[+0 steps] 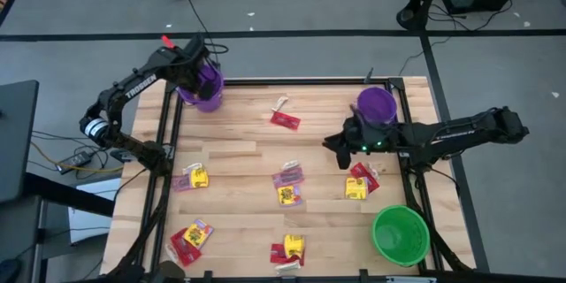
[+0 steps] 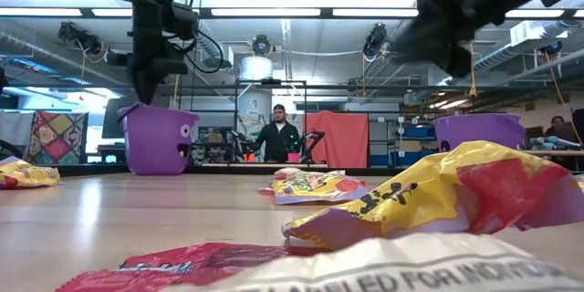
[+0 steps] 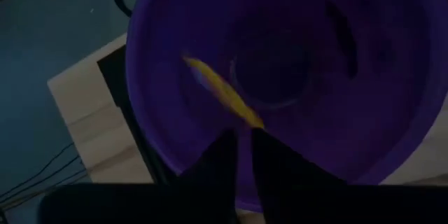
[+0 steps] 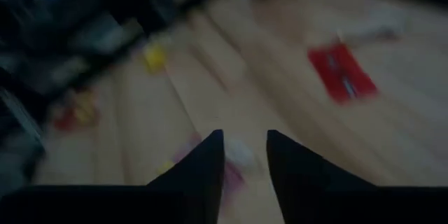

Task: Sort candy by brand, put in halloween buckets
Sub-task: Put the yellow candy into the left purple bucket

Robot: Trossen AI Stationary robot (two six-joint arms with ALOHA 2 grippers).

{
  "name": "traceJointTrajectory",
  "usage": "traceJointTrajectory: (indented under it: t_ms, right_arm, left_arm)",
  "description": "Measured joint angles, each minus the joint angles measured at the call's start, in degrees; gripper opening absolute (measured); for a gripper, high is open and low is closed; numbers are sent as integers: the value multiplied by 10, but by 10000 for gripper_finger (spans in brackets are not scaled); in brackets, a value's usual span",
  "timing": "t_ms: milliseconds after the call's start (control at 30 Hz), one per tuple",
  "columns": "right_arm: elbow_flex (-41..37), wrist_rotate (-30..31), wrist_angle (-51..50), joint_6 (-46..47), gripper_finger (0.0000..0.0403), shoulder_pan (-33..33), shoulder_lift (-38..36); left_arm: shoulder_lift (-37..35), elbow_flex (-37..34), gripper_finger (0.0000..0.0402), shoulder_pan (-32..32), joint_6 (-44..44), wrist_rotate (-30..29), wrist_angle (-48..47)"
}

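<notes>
Crinkly candy (image 2: 438, 192) lies nearest in the low view, light and slippery; pinch a wrapper's edge. From above, left gripper (image 1: 202, 69) hangs over a purple bucket (image 1: 209, 88). Its wrist view shows slightly parted fingers above a falling yellow sweet (image 3: 222, 92). Right gripper (image 4: 243, 155) is open, empty.

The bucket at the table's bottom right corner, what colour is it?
Bright green bucket; it shows best in the high view.

Two purple buckets (image 1: 209, 87) (image 1: 377, 103) are standing upright at the table's far side, a green bucket (image 1: 400, 235) near the right front corner. Yellow, red and pink candy (image 1: 287, 185) is lying scattered flat between; a yellow wrapper (image 3: 222, 92), seemingly airborne, is showing inside the left purple one.
</notes>
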Motion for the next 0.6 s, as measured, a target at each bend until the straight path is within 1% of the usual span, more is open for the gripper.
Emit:
traceJointTrajectory:
  t_ms: [67,133,200,267,333,433,533,600]
  right_arm:
    - [0,-24,-42,7,140,-2,5]
    - [0,-72,-76,32,153,-5,10]
    - [0,-111,-109,65,158,-3,17]
    - [0,-132,-138,79,159,7,23]
    - [0,-147,-170,80,160,18,33]
    - [0,-180,-210,71,160,32,49]
    - [0,-205,-245,49,160,48,72]
    - [0,-208,-266,34,160,59,89]
  left_arm:
    - [0,0,76,0,0,7,-3]
    - [-5,5,97,0,-1,31,-7]
    - [-20,12,114,-1,-1,47,2]
    - [-39,21,125,-1,-2,62,25]
    - [-57,31,130,-1,-2,79,42]
    - [-89,53,131,-1,-3,123,66]
    - [-118,64,131,-15,6,182,94]
    - [-137,64,131,-34,26,227,119]
